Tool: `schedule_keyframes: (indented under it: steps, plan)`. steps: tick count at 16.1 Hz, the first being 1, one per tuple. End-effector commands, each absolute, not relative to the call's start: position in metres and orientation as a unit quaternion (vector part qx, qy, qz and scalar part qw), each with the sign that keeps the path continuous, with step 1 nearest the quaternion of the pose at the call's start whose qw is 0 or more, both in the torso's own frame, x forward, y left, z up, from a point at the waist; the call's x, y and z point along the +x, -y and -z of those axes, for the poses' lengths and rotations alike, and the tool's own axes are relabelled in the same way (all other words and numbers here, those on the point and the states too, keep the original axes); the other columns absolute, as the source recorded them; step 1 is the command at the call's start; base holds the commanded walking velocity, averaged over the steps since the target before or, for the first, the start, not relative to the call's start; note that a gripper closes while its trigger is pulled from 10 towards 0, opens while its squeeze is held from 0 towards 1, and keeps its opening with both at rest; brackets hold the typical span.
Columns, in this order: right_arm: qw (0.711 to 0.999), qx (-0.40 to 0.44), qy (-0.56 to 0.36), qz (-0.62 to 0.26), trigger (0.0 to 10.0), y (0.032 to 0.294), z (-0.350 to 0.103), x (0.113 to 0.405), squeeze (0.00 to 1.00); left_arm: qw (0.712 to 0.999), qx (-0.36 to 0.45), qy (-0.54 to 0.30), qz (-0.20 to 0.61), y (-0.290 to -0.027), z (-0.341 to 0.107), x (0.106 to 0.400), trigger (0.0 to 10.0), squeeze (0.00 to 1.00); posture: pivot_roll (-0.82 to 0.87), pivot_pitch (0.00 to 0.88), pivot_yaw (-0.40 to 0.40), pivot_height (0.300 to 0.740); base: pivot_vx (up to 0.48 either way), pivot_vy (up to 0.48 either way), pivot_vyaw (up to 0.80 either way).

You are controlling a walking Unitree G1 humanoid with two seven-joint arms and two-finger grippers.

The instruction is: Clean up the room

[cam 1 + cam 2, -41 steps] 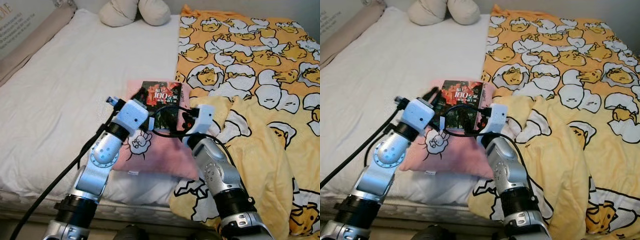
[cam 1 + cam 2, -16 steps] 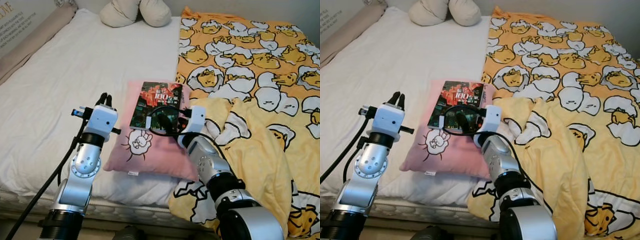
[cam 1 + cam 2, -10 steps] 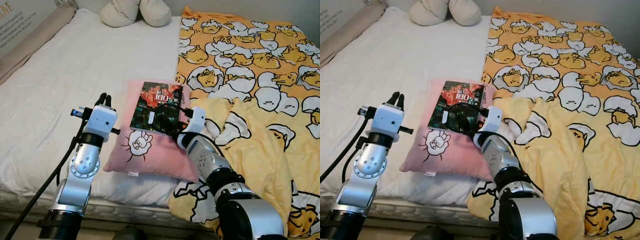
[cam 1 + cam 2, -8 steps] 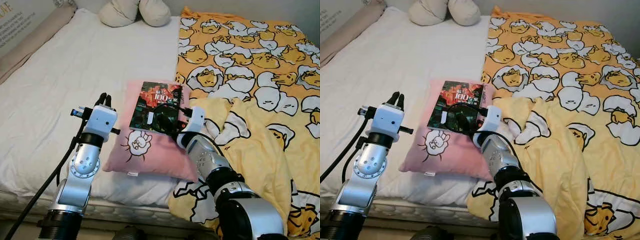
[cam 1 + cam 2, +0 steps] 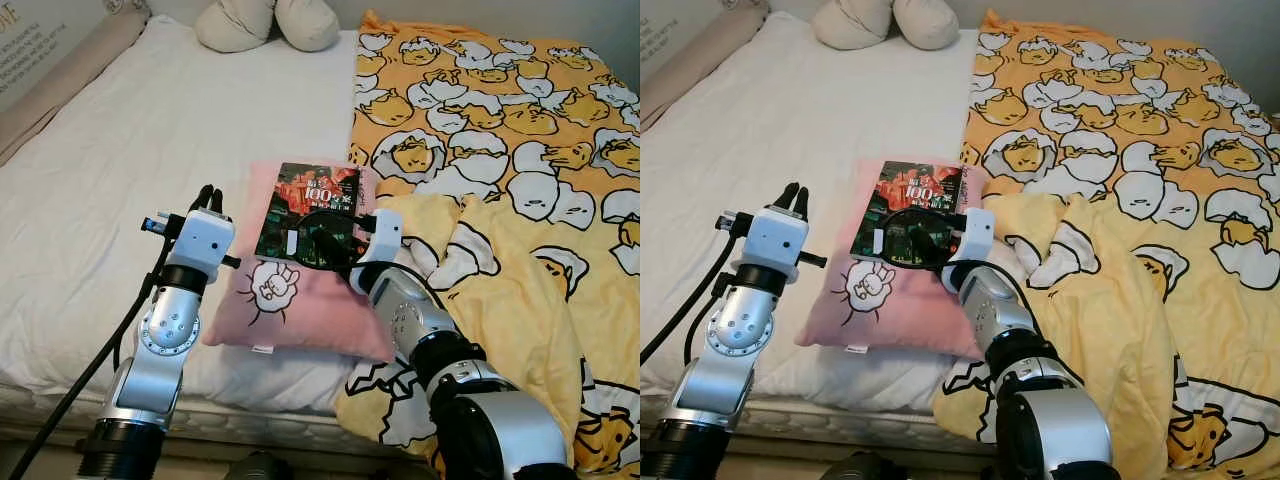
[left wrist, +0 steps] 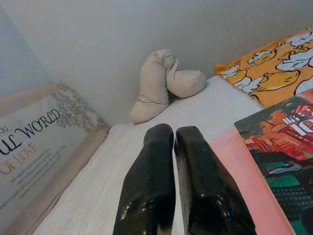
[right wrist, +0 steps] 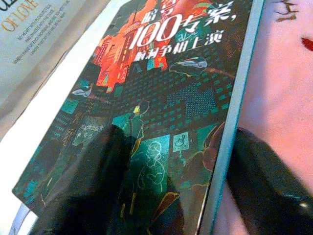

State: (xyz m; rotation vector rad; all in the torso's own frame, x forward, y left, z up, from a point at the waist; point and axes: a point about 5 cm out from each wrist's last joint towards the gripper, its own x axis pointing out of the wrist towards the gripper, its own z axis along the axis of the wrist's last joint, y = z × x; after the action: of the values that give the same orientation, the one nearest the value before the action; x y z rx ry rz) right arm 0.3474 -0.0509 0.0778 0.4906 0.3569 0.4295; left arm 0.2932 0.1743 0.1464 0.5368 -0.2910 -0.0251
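1. Lying at the centre of the left eye frame, the book (image 5: 308,213) rests flat on the pink pillow (image 5: 300,300), which sits on the white mattress (image 5: 130,150) just beside the yellow duck blanket (image 5: 500,200).
2. The right gripper (image 7: 171,196) is at the book's right long edge. Its fingers (image 7: 93,181) are spread, one lying over the cover and the other off the book's long edge above the pillow, so they straddle that edge without pinching it yet.
3. Closing from here could go wrong because the pillow is soft: the lower finger may dig into the fabric and catch pillowcase along with the book, or slide over the glossy cover and push the book away.
4. A grip on one edge alone would probably let the book sag or fan open when lifted, and it could slip onto the mattress.
5. The left gripper (image 5: 210,196), at the left of the frame beside the pillow, hovers over the mattress with fingers (image 6: 151,166) pressed together, offering no support if the book tips.
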Motion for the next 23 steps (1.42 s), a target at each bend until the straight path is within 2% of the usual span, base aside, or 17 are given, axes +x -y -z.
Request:
schedule_keyframes:
  steps: [1,5,8,10,11,12,15,17,21,23]
  plan:
    - [0.922,0.251,-0.189,-0.227,0.0,0.032,-0.078,0.343,0.0,0.952,0.267,0.148,0.015,-0.172,-0.149,0.296,10.0,0.0,0.01,0.065,0.027,0.736,0.0,0.0,0.0]
    - [0.929,0.235,-0.178,-0.226,0.0,0.034,-0.08,0.345,0.0,0.958,0.254,0.135,0.016,-0.17,-0.146,0.299,10.0,0.0,0.0,0.061,0.029,0.736,0.0,0.0,0.0]
    - [0.94,0.221,-0.167,-0.202,0.0,0.051,-0.079,0.349,0.0,0.99,0.138,0.025,-0.023,-0.179,-0.118,0.299,10.0,0.0,-0.01,0.061,0.029,0.736,0.0,0.0,0.0]
    - [0.947,0.199,-0.159,-0.196,0.0,0.059,-0.077,0.348,0.0,0.994,0.086,-0.029,-0.063,-0.187,-0.103,0.299,10.0,0.0,-0.01,0.058,0.025,0.736,0.0,0.0,0.0]
    - [0.954,0.176,-0.15,-0.192,0.0,0.064,-0.076,0.348,0.0,0.992,0.094,-0.041,-0.076,-0.19,-0.099,0.298,10.0,0.0,-0.01,0.052,0.024,0.736,0.0,0.0,0.0]
    - [0.958,0.164,-0.142,-0.19,0.0,0.066,-0.077,0.348,0.0,0.992,0.096,-0.04,-0.069,-0.188,-0.099,0.298,10.0,0.0,-0.01,0.049,0.026,0.736,0.0,0.0,0.0]
    - [0.98,0.086,-0.025,-0.179,0.0,0.078,-0.107,0.35,0.0,0.992,0.125,-0.017,-0.027,-0.168,-0.106,0.302,10.0,0.0,-0.03,0.013,0.031,0.736,0.0,0.0,0.0]
    - [0.986,0.045,0.041,-0.157,0.0,0.089,-0.125,0.347,0.0,0.994,0.109,-0.01,-0.014,-0.161,-0.111,0.309,10.0,0.0,-0.04,0.0,0.044,0.736,0.0,0.0,0.0]
    - [0.989,0.024,0.093,-0.112,0.0,0.101,-0.141,0.339,0.0,0.995,0.097,0.012,0.008,-0.154,-0.119,0.317,10.0,0.0,-0.07,0.0,0.057,0.736,0.0,0.0,0.0]
    - [0.989,-0.03,0.131,-0.063,0.0,0.109,-0.149,0.323,0.0,0.995,0.093,0.02,0.032,-0.149,-0.123,0.324,10.0,0.0,-0.1,0.0,0.069,0.736,0.0,0.0,0.0]
